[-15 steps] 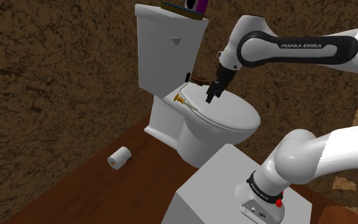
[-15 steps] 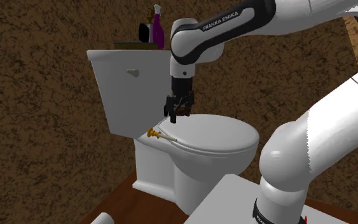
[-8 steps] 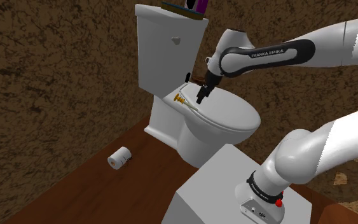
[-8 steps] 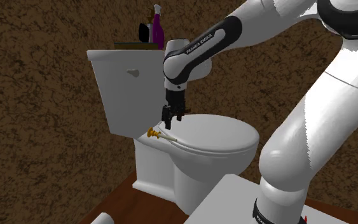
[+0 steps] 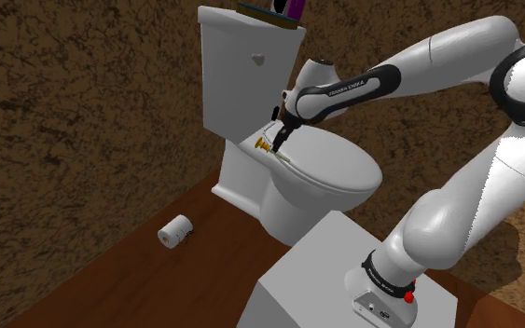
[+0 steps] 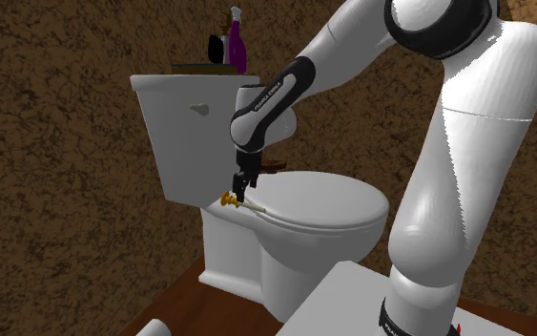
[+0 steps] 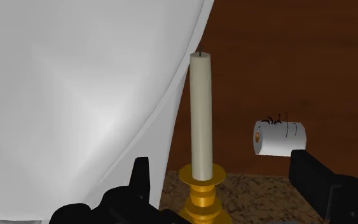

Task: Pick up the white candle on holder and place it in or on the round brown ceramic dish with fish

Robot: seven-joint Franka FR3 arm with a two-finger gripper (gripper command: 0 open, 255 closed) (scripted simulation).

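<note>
**End effector open over the candle on the toilet**

We see the candle (image 5: 276,151) lying on its side on the toilet (image 5: 251,177). It is at the edge of the closed lid (image 5: 330,168), on the part just in front of the tank (image 5: 241,65). Its gold holder (image 6: 228,199) is at the outer side of the toilet, and the pale stick reaches along the lid's edge toward the front.

The arm (image 5: 409,65) bends down from above the toilet, and the end effector (image 5: 276,138) is right at the candle, at the holder end. In the second exterior view the end effector (image 6: 243,189) stands just above the holder.

In the wrist view the two fingers (image 7: 142,181) stand wide apart, so the end effector (image 7: 220,164) is open and has hold of nothing. The candle (image 7: 201,114) is between the fingers, nearer to one of them, and we see a gap on both sides. The holder is the part nearest to the fingers, and the wick end points away from them.

A roll (image 5: 175,231) of paper lies on the brown floor (image 5: 139,270) beside the toilet's base, well apart from the candle. A purple bottle (image 6: 237,43) stands on top of the tank.
</note>
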